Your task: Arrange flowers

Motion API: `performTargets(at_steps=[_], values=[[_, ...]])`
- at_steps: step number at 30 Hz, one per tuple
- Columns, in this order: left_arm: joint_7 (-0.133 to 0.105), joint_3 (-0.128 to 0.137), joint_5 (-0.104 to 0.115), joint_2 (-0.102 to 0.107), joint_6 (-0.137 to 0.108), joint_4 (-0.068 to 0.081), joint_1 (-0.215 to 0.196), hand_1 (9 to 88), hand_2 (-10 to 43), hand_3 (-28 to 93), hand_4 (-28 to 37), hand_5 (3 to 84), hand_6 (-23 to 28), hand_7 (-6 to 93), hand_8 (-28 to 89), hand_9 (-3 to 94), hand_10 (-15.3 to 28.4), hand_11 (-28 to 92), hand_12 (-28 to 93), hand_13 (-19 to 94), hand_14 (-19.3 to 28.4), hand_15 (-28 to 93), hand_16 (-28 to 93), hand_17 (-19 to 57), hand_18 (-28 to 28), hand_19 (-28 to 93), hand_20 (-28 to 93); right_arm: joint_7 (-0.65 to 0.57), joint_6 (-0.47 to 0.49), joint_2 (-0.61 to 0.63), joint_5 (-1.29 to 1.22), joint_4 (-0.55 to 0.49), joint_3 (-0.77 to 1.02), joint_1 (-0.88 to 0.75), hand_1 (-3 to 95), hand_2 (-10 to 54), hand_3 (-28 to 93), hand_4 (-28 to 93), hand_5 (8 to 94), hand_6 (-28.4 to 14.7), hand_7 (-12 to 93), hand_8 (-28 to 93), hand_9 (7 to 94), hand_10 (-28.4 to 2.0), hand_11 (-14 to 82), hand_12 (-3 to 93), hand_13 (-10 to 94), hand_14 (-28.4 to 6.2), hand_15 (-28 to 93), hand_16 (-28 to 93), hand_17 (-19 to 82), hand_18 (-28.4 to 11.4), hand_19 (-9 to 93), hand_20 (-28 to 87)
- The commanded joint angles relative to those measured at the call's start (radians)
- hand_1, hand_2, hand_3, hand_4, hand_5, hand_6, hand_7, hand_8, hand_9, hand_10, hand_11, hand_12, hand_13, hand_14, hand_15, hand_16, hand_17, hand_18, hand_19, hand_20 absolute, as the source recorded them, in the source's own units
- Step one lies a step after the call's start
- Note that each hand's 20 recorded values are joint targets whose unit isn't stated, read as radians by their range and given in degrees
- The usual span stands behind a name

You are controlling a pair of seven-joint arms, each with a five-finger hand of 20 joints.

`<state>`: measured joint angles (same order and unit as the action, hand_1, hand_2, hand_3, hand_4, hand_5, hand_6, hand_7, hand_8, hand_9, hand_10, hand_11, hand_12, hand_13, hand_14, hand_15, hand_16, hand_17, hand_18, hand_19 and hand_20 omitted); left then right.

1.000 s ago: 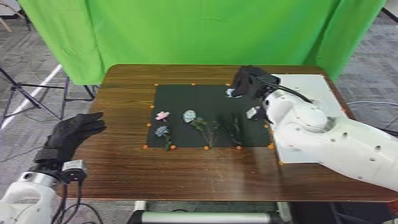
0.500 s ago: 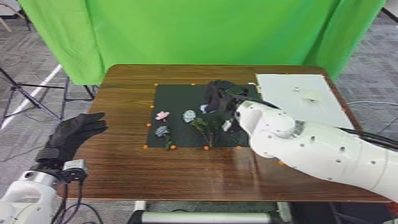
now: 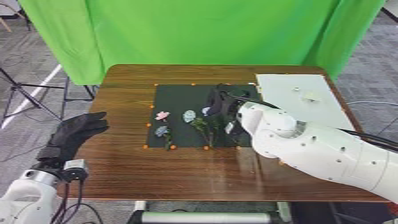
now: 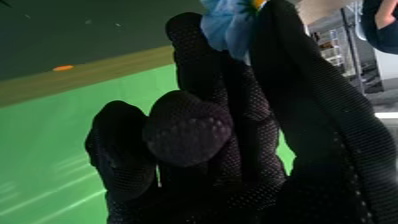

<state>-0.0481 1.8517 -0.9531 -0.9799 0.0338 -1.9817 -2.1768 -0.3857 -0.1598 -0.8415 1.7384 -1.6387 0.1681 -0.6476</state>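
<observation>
The right hand [image 3: 219,100] seems clamped on the blue flower [image 4: 228,27], so lower it gently right of the pale flower [image 3: 189,116], keeping stems uncrossed, then release.

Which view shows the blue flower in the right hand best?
Right wrist view. The blue flower is close up, gripped by the right hand, with petals and a bit of yellow readable, though the picture's edge crops it. The head view gives just a small pale-blue spot beside that hand, no petal detail.
</observation>
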Motion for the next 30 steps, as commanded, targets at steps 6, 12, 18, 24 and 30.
performTargets(at_steps=[6,12,18,24,30], values=[[0.015,0.006,-0.007,-0.007,0.022,0.002,0.0,28.5,5.8,60,-23.0,46.0,4.1,17.2,-7,46.4,16.3,20,10,37,19.8,20,-4,6.4,12.2,10,12,0.008,0.05,0.013,-0.005,-0.015,0.026,0.0,52.8,-9.5,54,-14,71.5,1.7,20,6,74.0,-12.6,14.6,20.4,85,-2.4,67,32,59,-15.4,93,59],[0.014,0.006,-0.008,-0.008,0.024,0.001,-0.001,28.5,5.5,60,-22.7,45.9,4.0,17.3,-7,46.4,16.2,20,10,37,19.8,20,-4,6.4,12.2,10,12,0.015,0.104,0.027,-0.007,-0.035,0.074,-0.01,44.4,-9.5,62,-15,67.1,2.9,17,1,70.4,-13.2,12.9,19.9,85,-2.5,66,32,58,-15.8,93,59],[0.014,0.011,-0.009,-0.014,0.022,-0.002,-0.007,28.6,5.5,60,-22.7,45.9,4.1,17.2,-7,46.4,16.2,20,10,37,19.8,20,-4,6.3,12.2,10,12,0.006,0.017,0.087,0.04,-0.048,0.151,-0.011,38.0,-9.5,64,-15,60.9,2.3,15,-9,64.0,-14.0,10.2,20.1,82,-3.9,66,32,55,-16.6,93,57],[0.012,0.015,-0.006,-0.014,0.013,-0.005,-0.019,28.6,5.3,60,-22.7,45.9,4.0,17.2,-7,46.4,16.1,20,10,37,19.7,20,-4,6.3,12.2,10,12,-0.127,0.079,0.166,0.115,-0.023,0.257,-0.035,32.4,-9.5,64,-14,52.3,0.7,11,-7,55.4,-16.4,7.6,20.3,82,-4.0,66,31,55,-16.8,93,55],[0.019,0.017,-0.007,-0.014,0.015,-0.005,-0.021,28.9,5.4,60,-22.6,45.9,4.0,17.2,-7,46.4,16.1,20,10,37,19.8,20,-4,6.2,12.3,10,12,-0.262,0.133,0.201,0.148,0.066,0.354,-0.088,28.1,-9.5,61,-14,44.5,-0.3,5,-6,43.5,-19.1,4.7,18.5,81,-4.8,65,30,54,-18.0,93,54]])
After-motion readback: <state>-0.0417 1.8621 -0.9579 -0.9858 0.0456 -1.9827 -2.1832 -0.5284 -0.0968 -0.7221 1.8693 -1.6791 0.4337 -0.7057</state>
